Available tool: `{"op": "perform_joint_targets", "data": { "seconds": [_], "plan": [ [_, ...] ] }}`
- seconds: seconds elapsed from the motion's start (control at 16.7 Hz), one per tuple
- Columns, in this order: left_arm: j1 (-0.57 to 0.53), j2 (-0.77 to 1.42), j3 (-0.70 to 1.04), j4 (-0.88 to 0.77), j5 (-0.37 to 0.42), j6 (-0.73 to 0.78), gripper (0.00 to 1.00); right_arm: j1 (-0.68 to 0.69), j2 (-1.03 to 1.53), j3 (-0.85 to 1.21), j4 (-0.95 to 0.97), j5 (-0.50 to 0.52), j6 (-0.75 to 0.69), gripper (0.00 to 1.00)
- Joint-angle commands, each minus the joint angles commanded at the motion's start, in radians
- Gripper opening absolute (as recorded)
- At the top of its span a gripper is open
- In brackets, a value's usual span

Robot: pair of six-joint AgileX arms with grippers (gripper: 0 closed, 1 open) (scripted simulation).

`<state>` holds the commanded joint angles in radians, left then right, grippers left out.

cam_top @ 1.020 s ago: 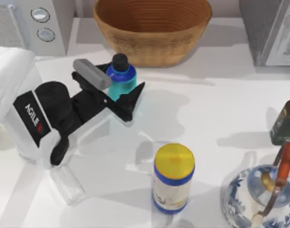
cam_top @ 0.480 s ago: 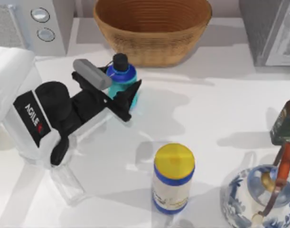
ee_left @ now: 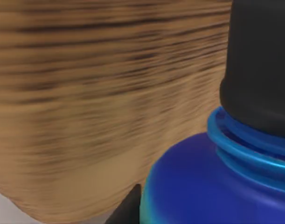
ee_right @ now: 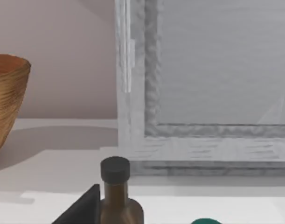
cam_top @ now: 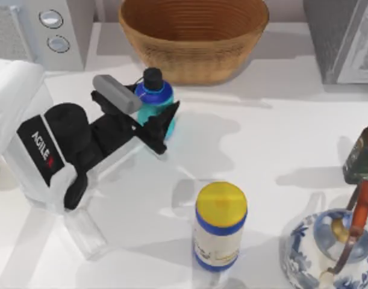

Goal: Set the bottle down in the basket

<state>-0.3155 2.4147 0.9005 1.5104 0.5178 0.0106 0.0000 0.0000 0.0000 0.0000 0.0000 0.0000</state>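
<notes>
- 1 arm is at work: the left gripper (cam_top: 155,123) is closed around the bottle (cam_top: 154,100), its dark fingers (cam_top: 165,125) pressed on the cyan body below the blue shoulder.
- The bottle stands upright on the table (cam_top: 274,132), just in front of the basket (cam_top: 193,37) and near its left half, not yet inside.
- In the left wrist view the bottle's black cap (ee_left: 261,65) sits close against the basket's woven wall (ee_left: 100,107); a move straight toward the basket without enough lift would likely knock the bottle into that wall.
- The grip is low on a smooth round body, so the bottle could tip or slide between the fingers while being raised over the rim.
- The yellow-lidded canister (cam_top: 220,226) stands well in front of the basket, away from the likely path.
- Whether the right gripper, off toward the oil bottle (ee_right: 116,196) on the basket's right, is open cannot be told.
</notes>
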Motion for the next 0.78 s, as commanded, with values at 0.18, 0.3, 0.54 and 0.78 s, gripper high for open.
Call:
{"op": "perform_joint_targets", "data": {
  "seconds": [0.18, 0.3, 0.54, 0.78],
  "plan": [
    [-0.002, -0.005, -0.003, -0.001, 0.001, 0.001, 0.0, 0.0, 0.0, 0.0, 0.0, 0.0, 0.0, 1.0],
    [-0.009, -0.038, -0.023, -0.005, 0.013, 0.002, 0.0, 0.0, 0.0, 0.0, 0.0, 0.0, 0.0, 1.0],
    [0.01, -0.191, -0.125, -0.034, 0.071, 0.007, 0.0, 0.0, 0.0, 0.0, 0.0, 0.0, 0.0, 1.0],
    [0.099, -0.385, -0.275, -0.083, 0.149, 0.009, 0.0, 0.0, 0.0, 0.0, 0.0, 0.0, 0.0, 1.0]
  ]
}}
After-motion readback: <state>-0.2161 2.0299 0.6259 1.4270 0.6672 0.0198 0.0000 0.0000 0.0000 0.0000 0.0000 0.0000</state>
